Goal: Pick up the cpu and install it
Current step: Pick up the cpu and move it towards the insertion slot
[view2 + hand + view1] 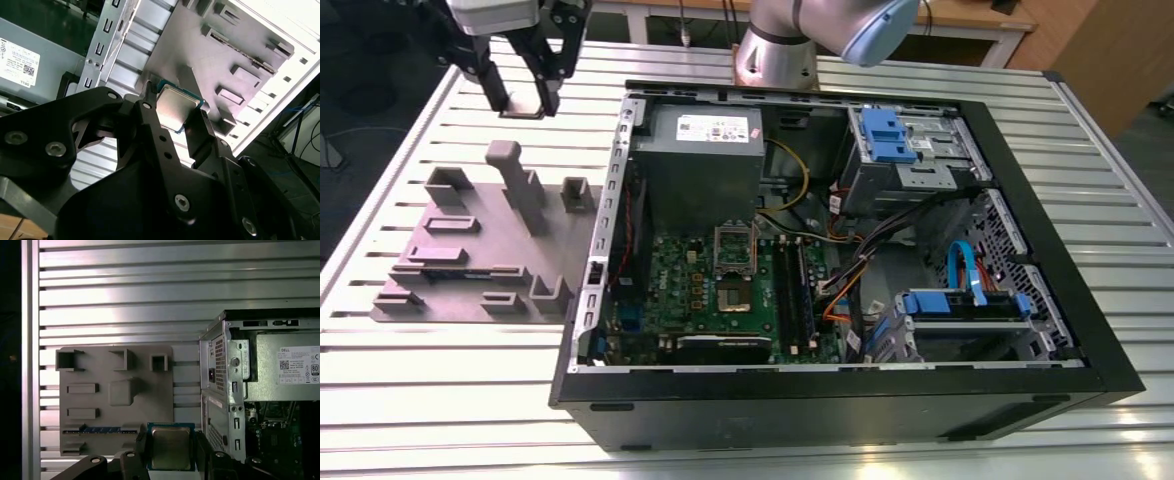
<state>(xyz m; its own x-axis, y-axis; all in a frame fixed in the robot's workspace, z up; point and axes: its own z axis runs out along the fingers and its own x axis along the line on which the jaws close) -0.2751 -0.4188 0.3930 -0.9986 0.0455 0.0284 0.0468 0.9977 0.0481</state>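
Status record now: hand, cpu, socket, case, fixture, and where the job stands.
hand: shut on the cpu, in the air over the table, at the exterior view's left of the case
cpu: clamped by two opposite edges, its metal top showing in both wrist views
case: lying open on the table, board facing up
socket: on the board, cpu not in it
fixture: grey, on the table beside the case
job: cpu picked up, not yet installed
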